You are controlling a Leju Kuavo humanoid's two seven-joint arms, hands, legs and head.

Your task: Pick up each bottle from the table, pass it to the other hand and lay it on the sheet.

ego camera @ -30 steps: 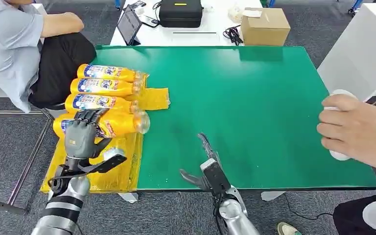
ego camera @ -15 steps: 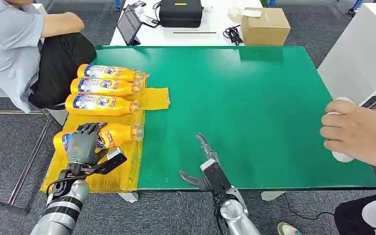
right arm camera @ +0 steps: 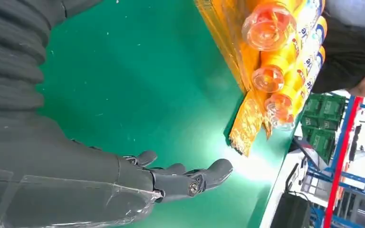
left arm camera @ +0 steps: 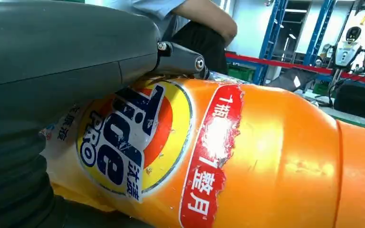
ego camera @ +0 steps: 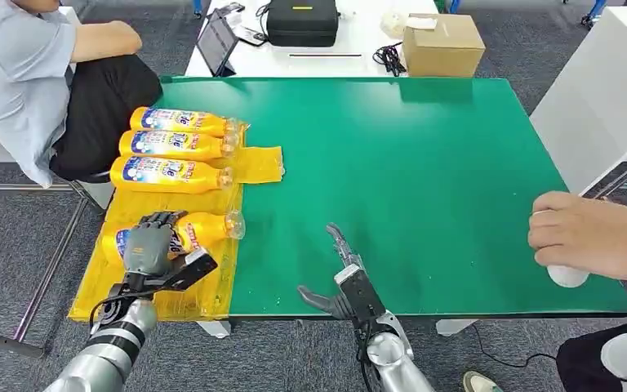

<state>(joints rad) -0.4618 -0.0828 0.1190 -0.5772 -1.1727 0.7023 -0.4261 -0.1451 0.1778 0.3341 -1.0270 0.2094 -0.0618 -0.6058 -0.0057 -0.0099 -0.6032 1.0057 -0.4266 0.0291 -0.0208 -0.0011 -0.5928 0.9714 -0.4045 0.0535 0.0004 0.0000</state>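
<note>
Left hand (ego camera: 148, 249) still grips the fourth orange plastic bottle (ego camera: 200, 229), now lowered onto the yellow sheet (ego camera: 167, 298), lower left; release pending. Right hand (ego camera: 344, 282) spread, empty.

Lighting across my head view is bright, even and overhead, with only soft, short shadows under my right hand (ego camera: 345, 282) on the green surface (ego camera: 424, 180) and no harsh glare there. In my left wrist view the orange bottle (left arm camera: 247, 161) sits so close that its label is slightly soft, with a whitish glare patch on the red strip, and the background beyond is blurred. My right wrist view shows a bright reflection on the surface near my fingers (right arm camera: 204, 176), and the far racks are overexposed.
</note>
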